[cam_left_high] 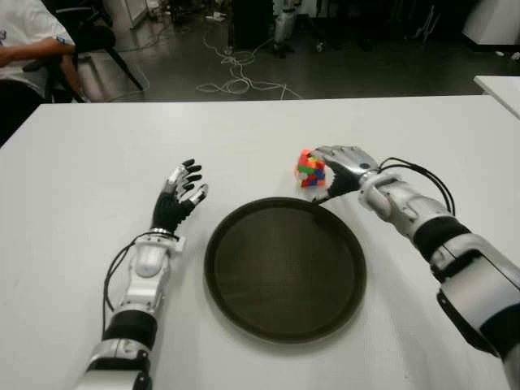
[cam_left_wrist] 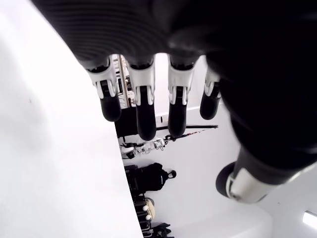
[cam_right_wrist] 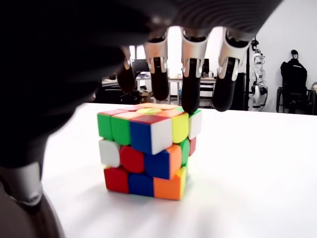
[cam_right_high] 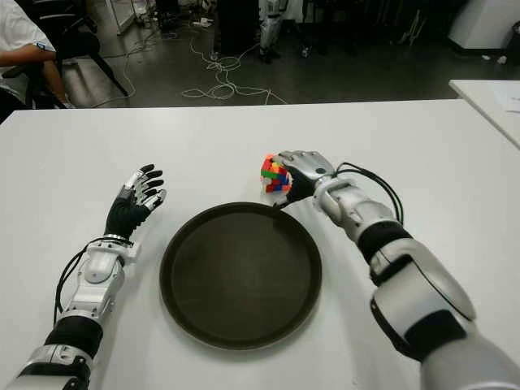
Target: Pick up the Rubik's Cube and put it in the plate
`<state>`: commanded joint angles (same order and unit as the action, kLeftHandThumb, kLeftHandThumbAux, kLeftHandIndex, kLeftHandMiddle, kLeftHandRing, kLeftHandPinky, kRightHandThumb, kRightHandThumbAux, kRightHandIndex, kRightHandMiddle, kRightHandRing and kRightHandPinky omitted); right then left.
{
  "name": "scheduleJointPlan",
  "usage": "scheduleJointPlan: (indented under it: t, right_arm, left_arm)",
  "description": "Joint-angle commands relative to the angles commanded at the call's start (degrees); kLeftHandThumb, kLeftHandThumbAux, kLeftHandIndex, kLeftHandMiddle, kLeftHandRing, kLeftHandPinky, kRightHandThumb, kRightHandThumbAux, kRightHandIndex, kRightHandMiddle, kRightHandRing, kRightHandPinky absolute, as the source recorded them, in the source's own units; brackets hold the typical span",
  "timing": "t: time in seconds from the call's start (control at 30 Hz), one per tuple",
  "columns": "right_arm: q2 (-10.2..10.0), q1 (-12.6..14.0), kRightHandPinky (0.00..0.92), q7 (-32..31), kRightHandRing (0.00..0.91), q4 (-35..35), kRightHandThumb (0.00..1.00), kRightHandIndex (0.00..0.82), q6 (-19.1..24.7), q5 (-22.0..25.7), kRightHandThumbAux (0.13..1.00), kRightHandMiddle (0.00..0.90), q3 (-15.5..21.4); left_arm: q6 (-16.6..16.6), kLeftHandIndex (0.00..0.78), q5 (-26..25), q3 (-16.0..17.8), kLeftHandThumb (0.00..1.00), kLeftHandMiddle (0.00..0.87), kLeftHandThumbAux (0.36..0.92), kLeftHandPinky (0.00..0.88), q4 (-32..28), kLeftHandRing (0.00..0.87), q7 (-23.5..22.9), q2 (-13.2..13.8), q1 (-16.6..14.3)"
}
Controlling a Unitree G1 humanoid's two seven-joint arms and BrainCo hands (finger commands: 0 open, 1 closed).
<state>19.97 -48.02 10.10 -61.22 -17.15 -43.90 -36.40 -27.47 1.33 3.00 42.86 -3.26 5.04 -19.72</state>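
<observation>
The Rubik's Cube stands on the white table, just beyond the far right rim of the dark round plate. My right hand is beside the cube on its right. In the right wrist view its fingers reach over the cube from behind, spread and not closed, with the thumb low at the side. The cube still sits flat on the table. My left hand shows left of the plate, fingers spread and holding nothing.
A seated person is beyond the table's far left corner. Cables lie on the floor behind the table. A second white table shows at the right edge.
</observation>
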Motion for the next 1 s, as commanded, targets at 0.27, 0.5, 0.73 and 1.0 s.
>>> scheduleJointPlan:
  t: [0.27, 0.5, 0.73, 1.0]
  right_arm:
    - [1.2, 1.4, 0.237, 0.1, 0.176, 2.4, 0.0, 0.097, 0.6, -0.3, 0.569, 0.137, 1.1]
    - [2.3, 2.5, 0.234, 0.1, 0.178, 4.5, 0.0, 0.096, 0.4, -0.1, 0.567, 0.133, 2.2]
    - [4.1, 3.8, 0.225, -0.3, 0.165, 8.6, 0.0, 0.093, 0.4, -0.2, 0.569, 0.125, 3.3]
    - [5.2, 5.1, 0.225, 0.0, 0.169, 11.3, 0.0, 0.095, 0.3, -0.1, 0.573, 0.126, 4.5]
  left_arm:
    - [0.3, 0.102, -0.2, 0.1, 0.067, 0.174, 0.684, 0.109, 0.0, 0.154, -0.9, 0.1, 0.0]
    - [0.1, 0.114, -0.3, 0.1, 0.065, 0.176, 0.683, 0.11, -0.3, 0.154, -1.1, -0.1, 0.0]
    - [0.4, 0.108, -0.1, 0.2, 0.07, 0.178, 0.671, 0.11, -0.5, 0.155, -0.8, -0.2, 0.0]
    - [0.7, 0.099, -0.2, 0.1, 0.066, 0.173, 0.667, 0.108, -0.5, 0.154, -1.3, 0.0, 0.0]
